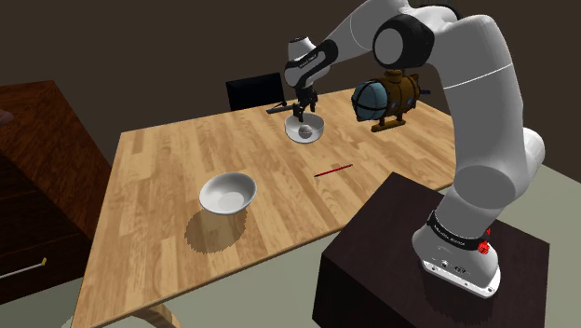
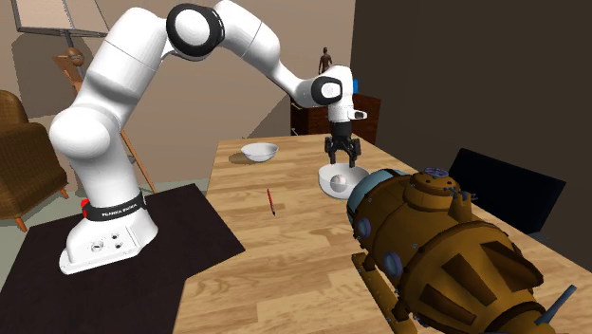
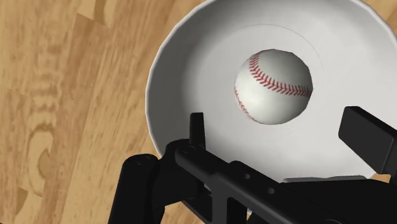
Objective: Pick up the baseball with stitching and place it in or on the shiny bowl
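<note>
Fingers (image 3: 364, 137) of the black gripper (image 2: 342, 163) stand spread wide apart, clasping nothing and touching nothing. Straight below them the baseball (image 3: 273, 86), white with red stitching, rests on the bottom of a pale bowl (image 3: 191, 57). In the wrist view it lies beyond the fingertips, in line with the gap between them and clear of both. That bowl sits on the wooden table (image 1: 158, 186) toward its far side in the shoulder view. The gripper hangs just above the bowl's rim. The white arm (image 1: 484, 112) rises from its base on the dark stand (image 1: 372, 270), bends at a high elbow and reaches across the table toward the shoulder view's left, with the wrist turned so that the gripper points down into the bowl. A second white bowl (image 1: 227, 193) stands well apart, nearer the table's front edge. A thin red stick (image 1: 333, 170) lies between the two bowls, and a brown submarine model (image 1: 386, 98) stands near the bowl with the ball.
</note>
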Motion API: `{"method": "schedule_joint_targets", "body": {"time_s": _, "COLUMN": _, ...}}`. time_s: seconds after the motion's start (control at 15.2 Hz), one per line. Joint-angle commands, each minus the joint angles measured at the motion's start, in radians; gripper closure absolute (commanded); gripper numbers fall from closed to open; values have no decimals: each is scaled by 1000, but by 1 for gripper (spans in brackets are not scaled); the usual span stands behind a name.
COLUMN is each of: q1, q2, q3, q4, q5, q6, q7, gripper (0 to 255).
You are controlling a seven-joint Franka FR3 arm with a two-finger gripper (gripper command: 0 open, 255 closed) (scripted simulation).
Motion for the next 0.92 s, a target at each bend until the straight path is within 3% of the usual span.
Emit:
{"method": "schedule_joint_targets", "body": {"time_s": 0.0, "q1": 0, "q2": 0, "q3": 0, "q4": 0, "q5": 0, "q6": 0, "q7": 0, "gripper": 0}}
{"method": "schedule_joint_targets", "body": {"time_s": 0.33, "q1": 13, "q2": -59, "q3": 1, "q4": 35, "q5": -1, "q6": -95, "q7": 0, "gripper": 0}}
{"method": "schedule_joint_targets", "body": {"time_s": 0.86, "q1": 13, "q2": -59, "q3": 1, "q4": 35, "q5": -1, "q6": -95, "q7": 0, "gripper": 0}}
